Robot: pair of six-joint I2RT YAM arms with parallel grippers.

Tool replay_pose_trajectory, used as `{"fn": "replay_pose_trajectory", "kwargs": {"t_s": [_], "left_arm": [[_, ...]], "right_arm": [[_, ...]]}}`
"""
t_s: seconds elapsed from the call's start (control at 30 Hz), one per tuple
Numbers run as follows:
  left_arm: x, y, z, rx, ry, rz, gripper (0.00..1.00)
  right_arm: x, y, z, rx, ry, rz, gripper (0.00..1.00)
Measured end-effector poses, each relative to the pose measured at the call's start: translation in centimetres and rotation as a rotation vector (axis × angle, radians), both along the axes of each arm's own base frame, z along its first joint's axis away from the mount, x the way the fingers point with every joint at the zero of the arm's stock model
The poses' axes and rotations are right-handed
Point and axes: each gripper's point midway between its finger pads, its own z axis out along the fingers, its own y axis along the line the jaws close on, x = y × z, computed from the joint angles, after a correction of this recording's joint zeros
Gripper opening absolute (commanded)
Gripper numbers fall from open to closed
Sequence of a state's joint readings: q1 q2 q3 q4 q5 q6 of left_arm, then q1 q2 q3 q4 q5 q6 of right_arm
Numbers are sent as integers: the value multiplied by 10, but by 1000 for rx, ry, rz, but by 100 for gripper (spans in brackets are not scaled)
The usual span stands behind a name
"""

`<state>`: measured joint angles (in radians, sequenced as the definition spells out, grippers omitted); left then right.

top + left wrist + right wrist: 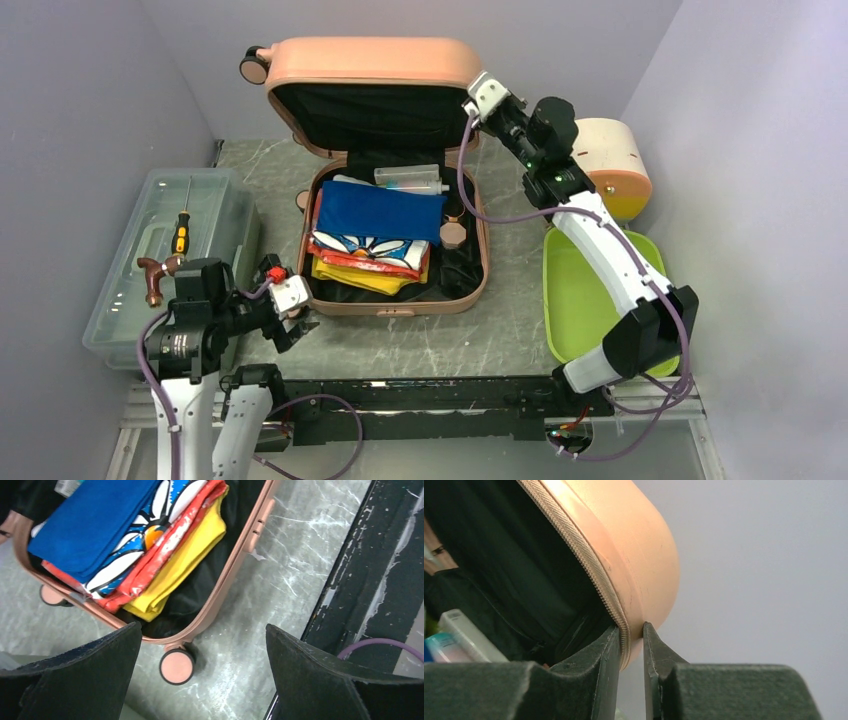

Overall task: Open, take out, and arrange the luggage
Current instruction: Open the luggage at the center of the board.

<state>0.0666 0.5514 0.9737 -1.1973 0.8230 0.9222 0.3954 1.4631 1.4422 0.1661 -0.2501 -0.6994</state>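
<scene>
Luggage: the salmon-pink luggage (370,62) is found mid-tabletop (440,345), its lid stood upright towards the back wall and the black lining bared.
Contents: a blue cloth (380,210) is stacked on patterned, red and yellow folded pieces in the lower shell. A pale tube-like item is lodged behind them, but it is too small to be named.
Right gripper: the right gripper (630,635) is placed at the lid's upper right corner, with its fingers (599,655) pinched onto the zipper rim.
Left gripper: the left gripper (202,626) is held low by the near left corner. Its fingers are spread wide with nothing caught between them, and a wheel (176,666) is framed below.
Flanks: a clear bin (130,300) topped by a screwdriver (181,235) is seen on the left, and a lime-green tray (580,290) on the right.
</scene>
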Motion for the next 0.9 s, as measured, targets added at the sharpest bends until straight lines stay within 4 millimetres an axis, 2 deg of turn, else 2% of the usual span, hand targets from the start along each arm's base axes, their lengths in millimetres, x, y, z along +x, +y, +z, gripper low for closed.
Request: {"fn": "replay_pose_trajectory", "kwargs": {"t_s": [0.1,0.23,0.53,0.9], "left_arm": [[-5,-4,-11,-26,37,-17,99],[-9,-7,-14,-51,50,-31,99],[-21,-15,-9,-100,24,-71,99],[-23,-13,-10,-99,15,-67,99]], "right_arm": [[14,0,6,10,-7,-33,9],[33,-1,12,28,-11,-77,0],[70,-3,19,50,-24,-160,0],[122,-7,19,48,-105,-280,1]]}}
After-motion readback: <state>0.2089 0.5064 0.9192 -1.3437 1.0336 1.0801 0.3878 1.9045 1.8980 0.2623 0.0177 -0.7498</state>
